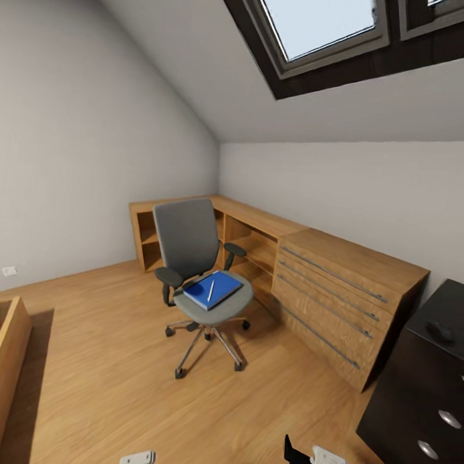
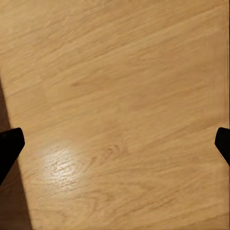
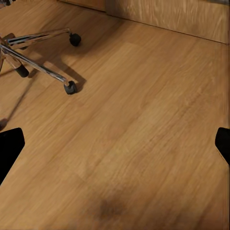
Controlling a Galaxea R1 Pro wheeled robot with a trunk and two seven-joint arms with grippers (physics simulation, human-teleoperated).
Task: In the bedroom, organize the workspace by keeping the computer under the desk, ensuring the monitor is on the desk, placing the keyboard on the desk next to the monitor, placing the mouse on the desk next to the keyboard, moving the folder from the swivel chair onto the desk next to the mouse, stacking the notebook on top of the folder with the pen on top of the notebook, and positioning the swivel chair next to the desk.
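The grey swivel chair (image 1: 191,247) stands in the middle of the wood floor, away from the black desk (image 1: 413,405) at the right edge. On its seat lies the blue folder (image 1: 213,289), and the white pen (image 1: 210,289) rests on top of it. The black mouse (image 1: 440,331) sits on the desk top. The chair's chrome legs and castors (image 3: 69,86) show in the right wrist view. My left gripper (image 2: 115,143) is open over bare floor. The right gripper (image 3: 115,143) is open too, holding nothing. The notebook, keyboard, monitor and computer are out of view.
A light wood drawer unit (image 1: 337,296) and open shelving (image 1: 251,246) run along the back walls behind the chair. A low wooden frame (image 1: 3,358) stands at the left edge. A skylight (image 1: 319,21) is set in the sloped ceiling. Open floor lies between me and the chair.
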